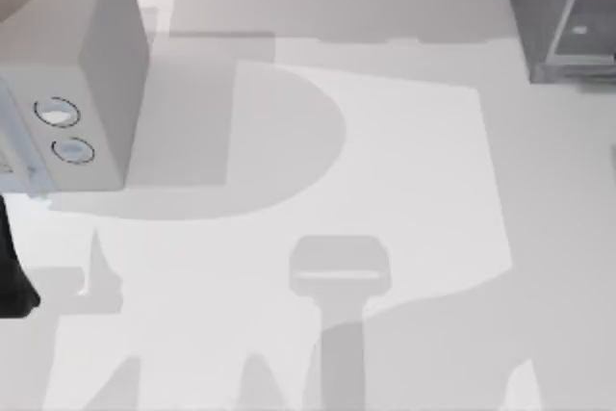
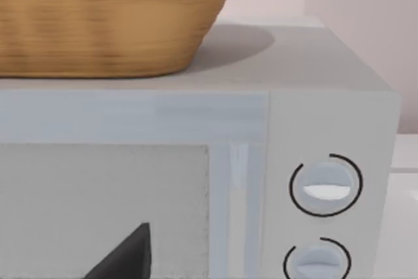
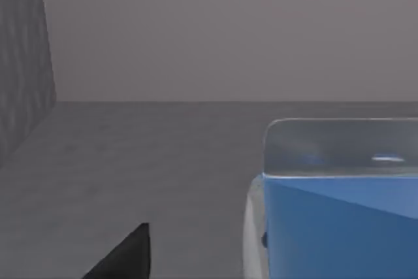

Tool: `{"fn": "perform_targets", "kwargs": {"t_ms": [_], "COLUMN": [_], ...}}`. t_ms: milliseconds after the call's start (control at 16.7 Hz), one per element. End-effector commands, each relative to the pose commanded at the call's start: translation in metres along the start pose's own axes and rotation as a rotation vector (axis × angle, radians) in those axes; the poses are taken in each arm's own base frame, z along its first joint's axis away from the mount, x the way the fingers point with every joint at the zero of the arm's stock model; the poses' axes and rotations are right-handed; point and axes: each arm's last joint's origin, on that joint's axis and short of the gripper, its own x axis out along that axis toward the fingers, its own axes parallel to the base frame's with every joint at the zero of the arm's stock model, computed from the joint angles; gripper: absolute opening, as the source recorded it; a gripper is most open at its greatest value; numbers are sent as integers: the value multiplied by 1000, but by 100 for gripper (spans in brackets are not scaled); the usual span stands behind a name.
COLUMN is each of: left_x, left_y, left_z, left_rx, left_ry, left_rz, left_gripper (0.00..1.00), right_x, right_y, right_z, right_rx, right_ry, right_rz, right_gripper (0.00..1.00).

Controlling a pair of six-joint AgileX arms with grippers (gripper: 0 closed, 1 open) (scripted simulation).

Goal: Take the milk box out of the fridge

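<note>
The fridge [image 1: 563, 16] stands at the bench's [image 1: 404, 161] far right corner. The right wrist view looks into its dark grey inside, where the blue milk box [image 3: 339, 227] stands on the floor. The left arm [image 1: 14, 276] sits at the left edge, facing the microwave [image 2: 326, 161] with a basket [image 2: 111, 17] on top. I cannot tell either claw's state, nor the box's long axis.

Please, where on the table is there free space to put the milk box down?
The table is bare across its wide middle and front, between the light grey box with two dials at the left and the fridge at the back right corner. It is crowded only beside these two; the milk box sits on a dark grey floor.
</note>
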Motion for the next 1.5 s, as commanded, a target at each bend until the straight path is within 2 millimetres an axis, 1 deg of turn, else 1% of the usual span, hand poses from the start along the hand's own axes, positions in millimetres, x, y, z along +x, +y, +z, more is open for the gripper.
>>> {"fn": "perform_targets", "kwargs": {"t_ms": [120,900,960,1500], "left_x": [0,0,0,0], "left_y": [0,0,0,0], "left_z": [0,0,0,0], "left_rx": [0,0,0,0], "left_ry": [0,0,0,0], "left_rz": [0,0,0,0], "left_gripper": [100,100,100,100], "right_x": [0,0,0,0], "right_y": [0,0,0,-1], "right_z": [0,0,0,2], "right_rx": [0,0,0,1], "right_ry": [0,0,0,0], "right_rz": [0,0,0,-3], "right_gripper": [100,2,0,0]}}
